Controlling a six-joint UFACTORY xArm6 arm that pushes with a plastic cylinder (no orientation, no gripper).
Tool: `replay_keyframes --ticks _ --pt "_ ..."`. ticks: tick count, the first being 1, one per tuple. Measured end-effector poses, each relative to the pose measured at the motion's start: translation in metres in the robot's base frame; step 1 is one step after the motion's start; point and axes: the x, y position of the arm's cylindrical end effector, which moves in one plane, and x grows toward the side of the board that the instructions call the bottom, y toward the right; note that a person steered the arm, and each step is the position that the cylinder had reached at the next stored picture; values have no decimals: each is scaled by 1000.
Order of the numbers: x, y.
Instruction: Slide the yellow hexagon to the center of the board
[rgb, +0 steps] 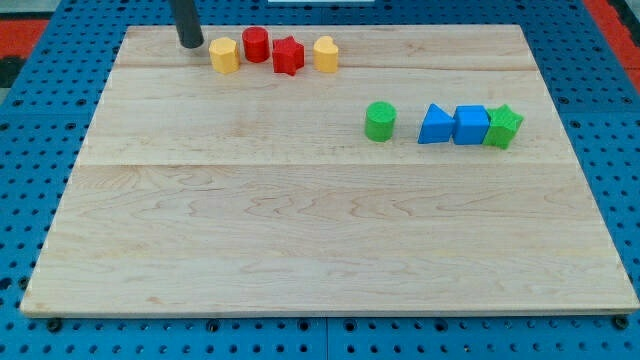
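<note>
The yellow hexagon (224, 55) sits near the view's top left of the wooden board (300, 230). My tip (190, 44) stands just to its left, a small gap apart. Right of the hexagon are a red cylinder (256, 44), a red star-shaped block (288, 56) and a second yellow block (326, 54) with a rounded shape, all in a tight row along the top edge.
A green cylinder (380, 121) stands right of centre. Further right sit a blue triangle (435, 126), a blue cube (471, 125) and a green star-shaped block (503, 127), touching one another. A blue pegboard surrounds the board.
</note>
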Motion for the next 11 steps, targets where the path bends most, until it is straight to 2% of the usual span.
replay_keyframes --ticks 2,3,4,5,6,7,8,10,11 --pt "107 46" --pt "101 17" --pt "64 -6" --pt "16 0" --pt "36 59" --pt "75 121" --pt "79 140" --pt "121 150" --pt "87 179"
